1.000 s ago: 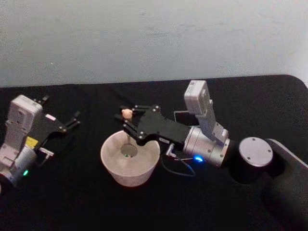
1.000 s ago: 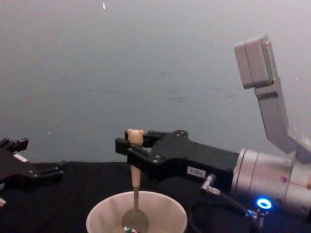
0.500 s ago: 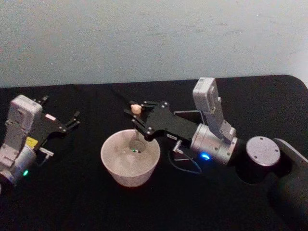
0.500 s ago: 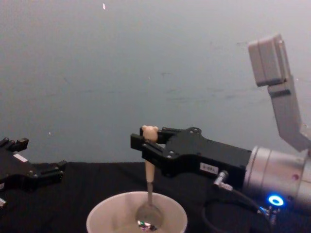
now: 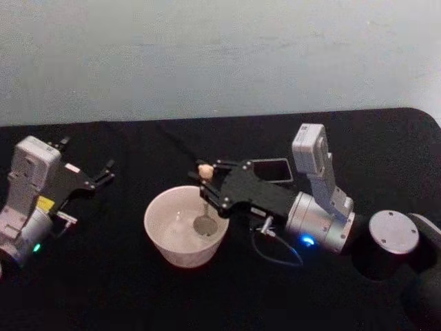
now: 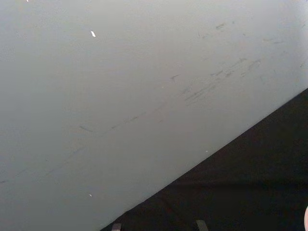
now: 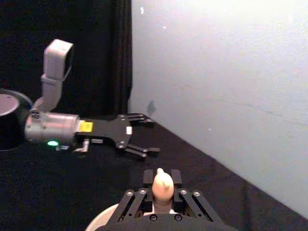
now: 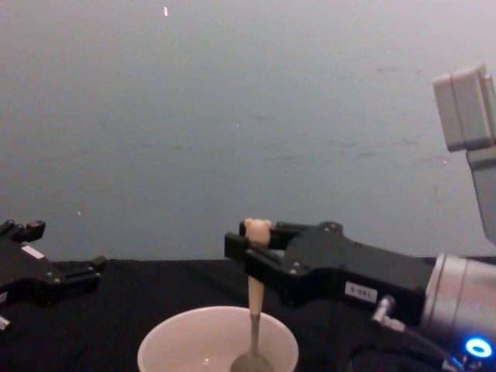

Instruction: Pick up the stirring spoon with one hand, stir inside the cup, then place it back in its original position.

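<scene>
One spoon (image 8: 254,301) is what matters here: it stands nearly upright, bowl down inside the cup (image 5: 178,252), at the cup's right side, with its bear head clear above the rim. The right pincer (image 5: 205,185) is narrowed onto the cream handle just under that head.

Half a second ago the bowl sat nearer the cup's middle, and a second ago it was farther left again. So the spoon has swept rightward across the cup as the right arm drew off to the right. We judge the stirring to be under way, with the return not yet begun.

The holder (image 5: 270,161) waits just beyond the right pincer, to the far right of the cup. The left pincer (image 5: 87,157) hangs wide and empty, well off to the left.

The counter (image 5: 103,293) is black all over. A pale grey wall (image 5: 207,55), faintly scuffed, closes the room behind it.
</scene>
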